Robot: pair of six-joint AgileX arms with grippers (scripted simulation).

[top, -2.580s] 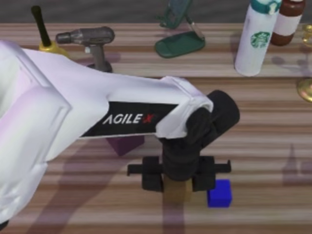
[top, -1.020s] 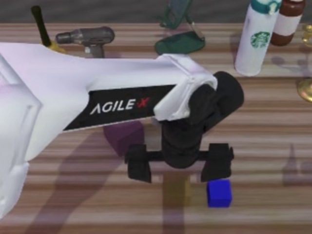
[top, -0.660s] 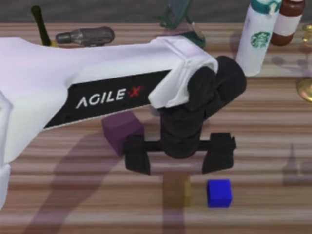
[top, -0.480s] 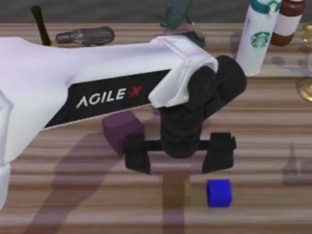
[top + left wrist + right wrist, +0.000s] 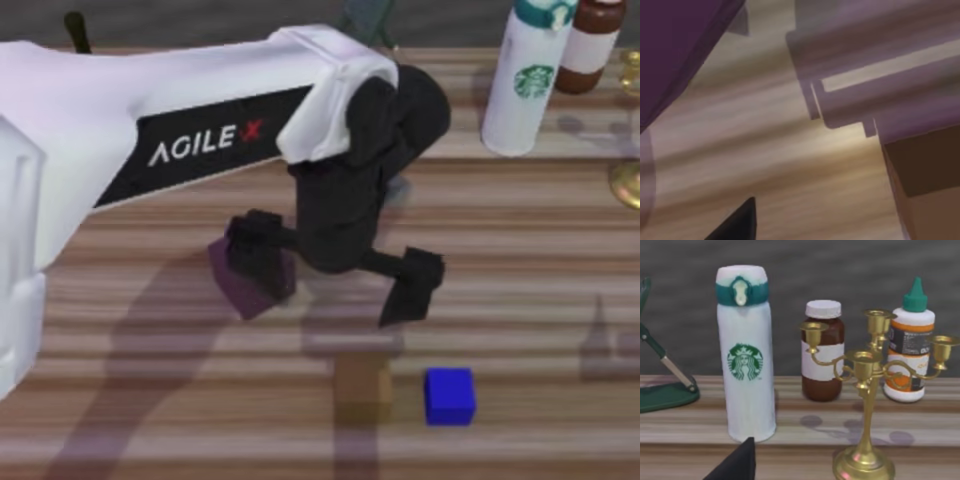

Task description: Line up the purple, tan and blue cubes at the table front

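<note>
My left end effector point(image 5: 335, 275) hangs above the middle of the tabletop point(image 5: 520, 300), with its two fingers spread wide apart and nothing between them. One finger point(image 5: 258, 250) is over the far edge of the purple cube point(image 5: 243, 285), and the other finger point(image 5: 412, 288) is over bare wood; I cannot tell if the first one touches the cube. The purple cube sits left of the centre, partly hidden under my end effector. The tan cube point(image 5: 363, 385) is nearer to the front edge, and the blue cube point(image 5: 449, 396) stands just beside it on its right, with a small gap between them. In my left wrist view I see a purple face point(image 5: 675, 50) on one side and the tan cube point(image 5: 925, 190) on the other side, with striped wood between. My right end effector does not appear in the top view; its wrist camera looks toward a white flask point(image 5: 746, 355), a brown jar point(image 5: 823, 352), a gold candelabra point(image 5: 867, 390) and an orange-labelled bottle point(image 5: 912, 347) at the back of the tabletop.
</note>
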